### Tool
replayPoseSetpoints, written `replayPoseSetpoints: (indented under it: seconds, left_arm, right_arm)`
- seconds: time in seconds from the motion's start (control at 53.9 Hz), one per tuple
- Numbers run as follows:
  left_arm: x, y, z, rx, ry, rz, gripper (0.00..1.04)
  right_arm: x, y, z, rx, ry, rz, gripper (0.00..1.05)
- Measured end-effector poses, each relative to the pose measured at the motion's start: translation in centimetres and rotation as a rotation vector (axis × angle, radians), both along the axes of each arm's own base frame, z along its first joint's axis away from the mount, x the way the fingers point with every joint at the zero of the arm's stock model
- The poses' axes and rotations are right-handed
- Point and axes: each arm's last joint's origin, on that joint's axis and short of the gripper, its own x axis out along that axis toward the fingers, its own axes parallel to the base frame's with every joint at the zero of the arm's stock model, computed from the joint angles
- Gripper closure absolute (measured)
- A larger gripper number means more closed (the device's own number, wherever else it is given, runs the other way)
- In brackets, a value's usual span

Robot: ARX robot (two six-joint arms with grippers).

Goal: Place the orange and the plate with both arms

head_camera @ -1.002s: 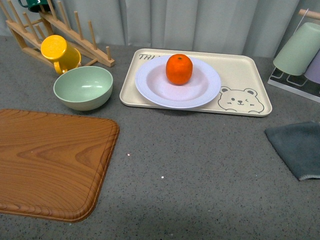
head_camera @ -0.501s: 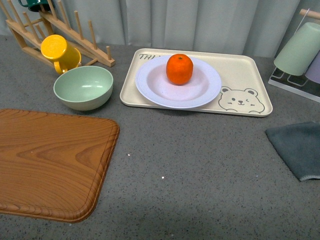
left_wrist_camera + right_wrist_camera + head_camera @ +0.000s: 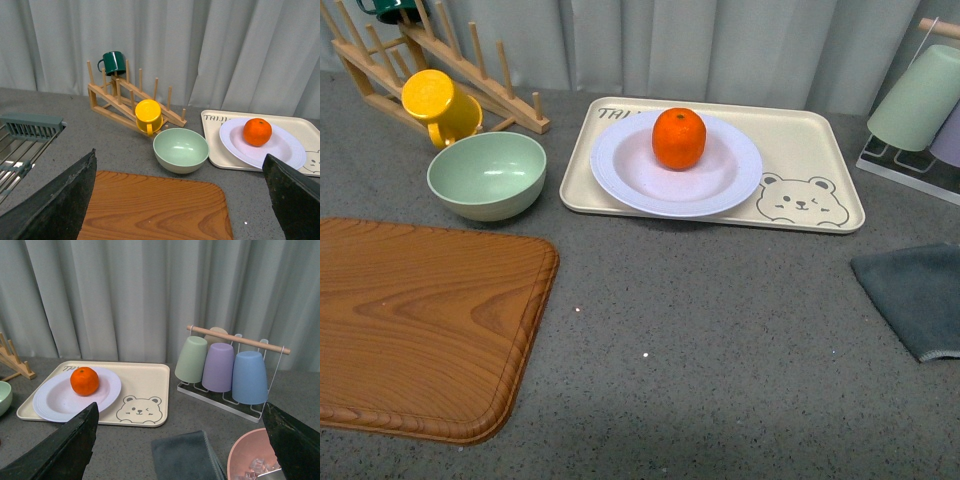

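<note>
The orange [image 3: 679, 138] rests in the white plate [image 3: 720, 190], which lies on the left part of a beige bear tray [image 3: 810, 160] at the back of the table. Both wrist views show the same pair: orange [image 3: 257, 131] on plate [image 3: 285, 150], and orange [image 3: 84, 380] on plate [image 3: 55, 402]. Neither arm appears in the front view. My left gripper [image 3: 182, 200] stands open, high above the wooden board and well short of the plate. My right gripper [image 3: 180, 445] is open too, raised over the grey cloth, to the right of the tray. Nothing lies between either pair of fingers.
A pale green bowl [image 3: 486, 174] and a yellow mug [image 3: 440, 106] on a wooden rack [image 3: 470, 70] sit left of the tray. A wooden board [image 3: 410, 320] fills the front left. A grey cloth [image 3: 915, 295], cup stand [image 3: 225, 367] and pink bowl [image 3: 250, 457] are at the right.
</note>
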Motion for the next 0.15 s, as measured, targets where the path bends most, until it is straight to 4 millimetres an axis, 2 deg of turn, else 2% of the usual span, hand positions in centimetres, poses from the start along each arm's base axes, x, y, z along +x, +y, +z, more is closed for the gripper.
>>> replayPoseSetpoints:
  seconds: [0.148]
  left_arm:
    - [0.0,0.0,0.0,0.0,0.0,0.0,0.06]
  right_arm:
    - [0.0,0.0,0.0,0.0,0.0,0.0,0.09]
